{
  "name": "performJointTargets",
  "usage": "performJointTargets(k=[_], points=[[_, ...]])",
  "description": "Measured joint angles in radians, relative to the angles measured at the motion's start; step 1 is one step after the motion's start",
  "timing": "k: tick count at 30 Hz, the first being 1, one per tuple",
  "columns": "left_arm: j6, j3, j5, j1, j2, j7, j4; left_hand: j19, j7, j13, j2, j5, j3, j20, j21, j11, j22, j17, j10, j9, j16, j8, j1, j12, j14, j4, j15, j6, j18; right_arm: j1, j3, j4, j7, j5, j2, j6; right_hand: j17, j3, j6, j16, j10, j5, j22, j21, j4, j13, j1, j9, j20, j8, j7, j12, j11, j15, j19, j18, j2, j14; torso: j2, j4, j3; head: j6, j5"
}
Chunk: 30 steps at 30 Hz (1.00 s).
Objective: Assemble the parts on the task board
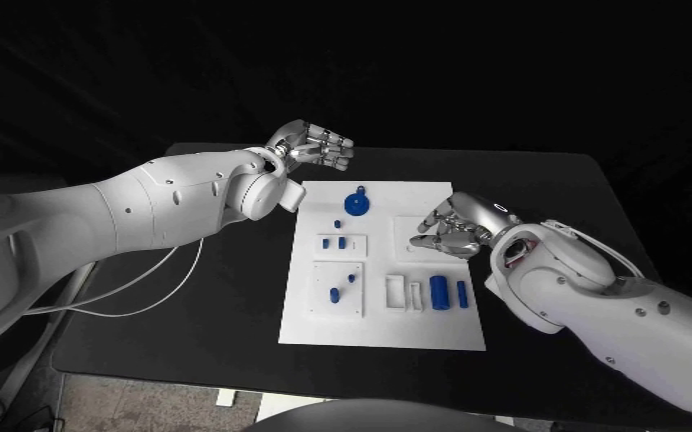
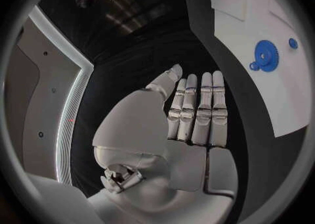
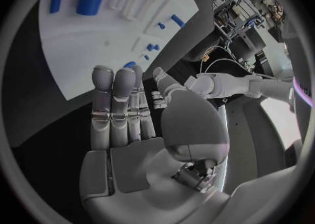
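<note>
Black tabletop (image 1: 216,312) carries a white task board (image 1: 447,337) at its middle, with two white arms reaching in from either side. Left robot hand (image 1: 315,145) hovers just beyond the board's far left corner, fingers straight and side by side, palm bare — it holds nothing. Just to its right, on the board's far end, lies a blue gear (image 1: 356,201) with a small knob, a smaller blue piece (image 1: 339,223) close beside it. Further along sit short blue pegs (image 1: 335,244) in a raised white block, then more blue pieces (image 1: 342,288) in a second block. Right robot hand (image 1: 456,224) moves above the board's right edge, fingers loosely extended, also empty. Just nearer the robot than this hand stand two blue cylinders (image 1: 449,294) beside white slots. All parts look like small rigid plastic — light, likely smooth and slippery. The gear seems best pinched by its rim or knob, the cylinders across their middles.
</note>
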<state>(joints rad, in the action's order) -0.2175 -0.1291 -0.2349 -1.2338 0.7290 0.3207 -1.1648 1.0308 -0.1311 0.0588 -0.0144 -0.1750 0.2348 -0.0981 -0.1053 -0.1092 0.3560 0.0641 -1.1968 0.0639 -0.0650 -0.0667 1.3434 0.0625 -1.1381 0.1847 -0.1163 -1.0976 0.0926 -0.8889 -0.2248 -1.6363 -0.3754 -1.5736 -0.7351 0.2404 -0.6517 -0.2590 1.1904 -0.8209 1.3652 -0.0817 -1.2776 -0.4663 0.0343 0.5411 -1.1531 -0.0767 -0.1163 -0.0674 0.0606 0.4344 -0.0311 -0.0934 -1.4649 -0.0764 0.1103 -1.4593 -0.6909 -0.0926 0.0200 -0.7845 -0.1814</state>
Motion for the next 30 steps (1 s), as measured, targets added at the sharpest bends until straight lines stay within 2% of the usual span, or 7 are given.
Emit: performJointTargets(k=[6, 13, 17, 20, 22, 25, 30], points=[[0.0, -0.001, 0.001, 0.012, 0.0, 0.007, 0.007, 0.006, 0.003, 0.0, -0.002, 0.0, -0.007, -0.006, 0.012, 0.003, -0.021, 0.0, 0.003, 0.0, 0.0, 0.0, -0.009, 0.0, 0.0, -0.013, 0.0, 0.003, 0.0, -0.019, -0.01, 0.044, -0.093, 0.173, -0.046, -0.109, -0.119, -0.011, -0.009, -0.101, -0.068, 0.021, -0.031, -0.118, -0.074, 0.358, 0.02, -0.022, 0.0, 0.0, -0.002, 0.27, -0.005, 0.001, 0.0, 0.0, 0.006, 0.022, 0.014, -0.0053, -0.0004, 0.001, 0.022], [-0.001, -0.001, 0.007, 0.033, -0.004, 0.018, 0.009, 0.019, 0.006, 0.0, -0.012, 0.012, -0.041, -0.011, 0.026, 0.0, -0.049, 0.0, 0.007, 0.0, 0.0, 0.0, -0.031, 0.0, 0.0, -0.041, 0.0, 0.006, 0.0, -0.03, -0.013, 0.092, -0.208, 0.286, -0.058, -0.24, -0.245, -0.049, -0.003, -0.172, -0.03, 0.016, -0.031, -0.224, -0.07, 0.528, 0.062, -0.078, 0.0, 0.0, -0.007, 0.353, -0.006, 0.001, 0.0, 0.0, 0.006, 0.022, 0.03, -0.0076, -0.0026, -0.009, 0.041], [-0.001, -0.001, 0.012, 0.044, -0.006, 0.025, 0.009, 0.022, 0.007, 0.0, -0.011, 0.023, -0.131, -0.014, 0.033, -0.006, -0.088, 0.0, 0.012, 0.0, 0.0, 0.0, -0.03, 0.0, 0.002, -0.069, -0.002, 0.014, 0.0, -0.032, -0.009, 0.122, -0.252, 0.328, -0.048, -0.29, -0.268, -0.051, -0.002, -0.179, -0.013, 0.025, -0.03, -0.247, -0.096, 0.582, 0.101, -0.09, 0.0, 0.0, -0.009, 0.395, -0.005, 0.001, 0.0, 0.015, 0.019, 0.022, 0.039, -0.0088, -0.0042, -0.014, 0.051], [-0.002, -0.001, 0.016, 0.051, -0.007, 0.029, 0.008, -0.005, 0.01, 0.0, 0.003, 0.037, -0.182, -0.022, 0.036, -0.009, -0.125, 0.0, 0.042, 0.0, 0.0, 0.0, -0.015, 0.0, 0.018, -0.075, -0.018, 0.017, -0.011, -0.04, 0.013, 0.148, -0.275, 0.354, -0.038, -0.315, -0.282, -0.025, -0.021, -0.188, 0.002, 0.031, -0.03, -0.26, -0.134, 0.617, 0.136, -0.089, 0.0, 0.0, -0.004, 0.441, -0.003, 0.001, 0.0, 0.015, 0.039, 0.022, 0.045, -0.0095, -0.0066, -0.016, 0.057], [-0.002, -0.001, 0.018, 0.057, -0.008, 0.031, 0.005, -0.014, 0.012, 0.0, 0.008, 0.039, -0.212, -0.025, 0.036, -0.015, -0.146, 0.0, 0.065, 0.0, 0.0, 0.0, -0.01, 0.0, 0.033, -0.078, -0.022, 0.033, -0.015, -0.047, 0.035, 0.168, -0.286, 0.369, -0.028, -0.328, -0.296, 0.009, -0.033, -0.191, 0.002, 0.031, -0.03, -0.267, -0.168, 0.653, 0.117, -0.087, 0.0, 0.0, -0.003, 0.463, -0.003, 0.001, 0.0, 0.016, 0.032, 0.022, 0.049, -0.0095, -0.009, -0.019, 0.062], [-0.003, -0.001, 0.023, 0.064, -0.008, 0.033, -0.003, -0.018, 0.008, 0.0, 0.012, 0.06, -0.256, -0.029, 0.036, -0.018, -0.174, -0.001, 0.071, 0.0, 0.0, 0.0, -0.007, 0.0, 0.042, -0.087, -0.027, 0.037, -0.015, -0.054, 0.055, 0.187, -0.298, 0.387, -0.013, -0.341, -0.307, 0.005, -0.035, -0.191, 0.002, 0.031, -0.03, -0.272, -0.182, 0.674, 0.105, -0.087, 0.0, 0.0, 0.0, 0.471, -0.003, 0.001, 0.0, 0.016, 0.043, 0.022, 0.055, -0.0088, -0.0122, -0.021, 0.068], [-0.003, -0.001, 0.031, 0.072, -0.007, 0.038, -0.021, -0.023, 0.01, 0.0, 0.0, 0.112, -0.343, -0.034, 0.036, -0.024, -0.218, -0.001, 0.08, 0.0, 0.0, 0.0, -0.025, 0.0, 0.06, -0.125, -0.032, 0.049, -0.015, -0.057, 0.075, 0.199, -0.308, 0.407, 0.014, -0.346, -0.319, 0.001, -0.049, -0.195, 0.006, 0.031, -0.03, -0.287, -0.186, 0.696, 0.098, -0.085, 0.0, 0.0, 0.006, 0.494, 0.0, 0.001, 0.0, 0.016, 0.049, 0.022, 0.06, -0.0076, -0.0142, -0.025, 0.071]])
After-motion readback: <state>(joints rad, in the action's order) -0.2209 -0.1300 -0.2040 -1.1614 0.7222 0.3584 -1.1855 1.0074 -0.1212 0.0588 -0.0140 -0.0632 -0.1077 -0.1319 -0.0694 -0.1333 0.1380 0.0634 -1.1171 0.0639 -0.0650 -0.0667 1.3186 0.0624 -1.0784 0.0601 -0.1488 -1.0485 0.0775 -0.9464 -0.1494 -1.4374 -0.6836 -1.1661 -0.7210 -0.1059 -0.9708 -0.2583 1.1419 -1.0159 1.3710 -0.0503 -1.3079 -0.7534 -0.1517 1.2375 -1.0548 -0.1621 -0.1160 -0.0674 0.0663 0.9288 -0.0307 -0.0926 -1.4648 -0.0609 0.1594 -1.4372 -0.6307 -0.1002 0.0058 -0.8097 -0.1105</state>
